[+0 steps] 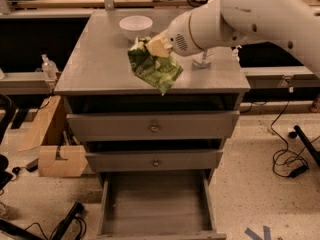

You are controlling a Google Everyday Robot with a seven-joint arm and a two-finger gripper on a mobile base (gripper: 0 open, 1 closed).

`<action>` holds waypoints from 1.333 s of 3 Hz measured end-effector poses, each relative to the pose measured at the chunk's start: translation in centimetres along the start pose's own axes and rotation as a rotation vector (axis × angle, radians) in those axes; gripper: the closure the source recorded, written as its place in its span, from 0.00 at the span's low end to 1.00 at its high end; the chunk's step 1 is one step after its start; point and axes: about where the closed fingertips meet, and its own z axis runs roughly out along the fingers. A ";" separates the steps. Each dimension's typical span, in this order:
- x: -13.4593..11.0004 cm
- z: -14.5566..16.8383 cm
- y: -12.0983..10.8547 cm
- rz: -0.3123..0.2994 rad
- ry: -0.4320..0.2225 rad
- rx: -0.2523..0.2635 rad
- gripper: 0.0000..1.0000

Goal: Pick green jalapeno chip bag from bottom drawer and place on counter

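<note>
My gripper point(156, 47) is shut on the green jalapeno chip bag point(154, 69), a crinkled green bag with pale patches. It holds the bag by its top, a little above the middle of the grey counter point(100, 64). The bag hangs down and tilts toward the counter's front edge. The white arm reaches in from the upper right. The bottom drawer point(155, 204) is pulled open below, and its plank floor is bare.
A white bowl point(135, 26) stands at the back of the counter. A clear plastic bottle point(202, 59) stands behind the arm at the right. Two knobbed drawers point(154, 128) are closed. Cardboard boxes point(55, 156) stand at the left; cables lie on the floor at the right.
</note>
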 end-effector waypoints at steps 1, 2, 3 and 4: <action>-3.6 3.0 -1.7 -0.055 -0.044 -0.017 1.00; -6.3 6.0 -3.1 -0.088 -0.081 -0.035 1.00; -7.7 8.9 -3.9 -0.097 -0.118 -0.063 1.00; -7.9 9.2 -3.8 -0.097 -0.121 -0.066 0.75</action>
